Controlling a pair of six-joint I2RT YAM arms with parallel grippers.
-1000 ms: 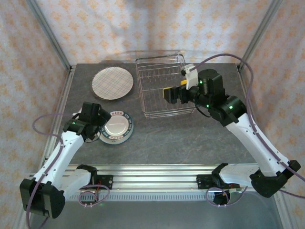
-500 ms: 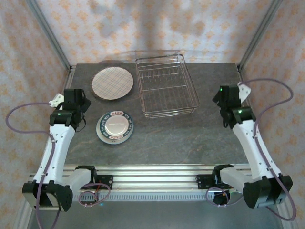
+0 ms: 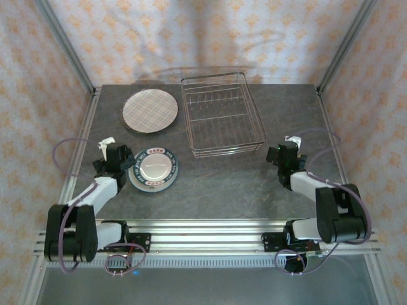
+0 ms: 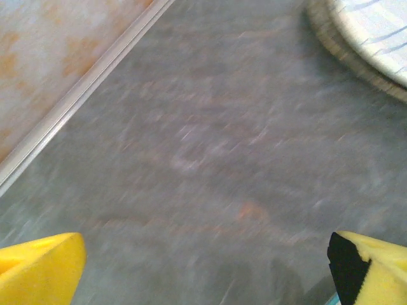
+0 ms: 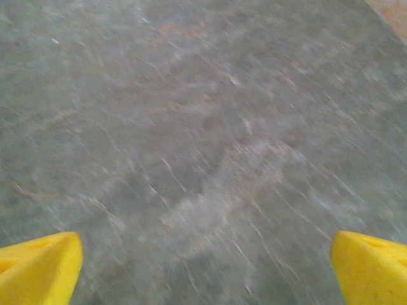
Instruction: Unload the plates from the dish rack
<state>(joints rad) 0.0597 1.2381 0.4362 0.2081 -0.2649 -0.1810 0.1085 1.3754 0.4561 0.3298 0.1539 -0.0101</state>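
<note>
Left fingers spread near plates; overhead view adds dish rack

White lettering circles the rim of the dark-rimmed plate lying flat on the grey worktop, seen from the overhead camera, but the characters are too small to make out. No other word, number, label or brand in the scene can be read, and both wrist views are blurred.

A dark grey stone-patterned desk sits inside pale floral-print fabric walls framed by silver metal posts.
</note>
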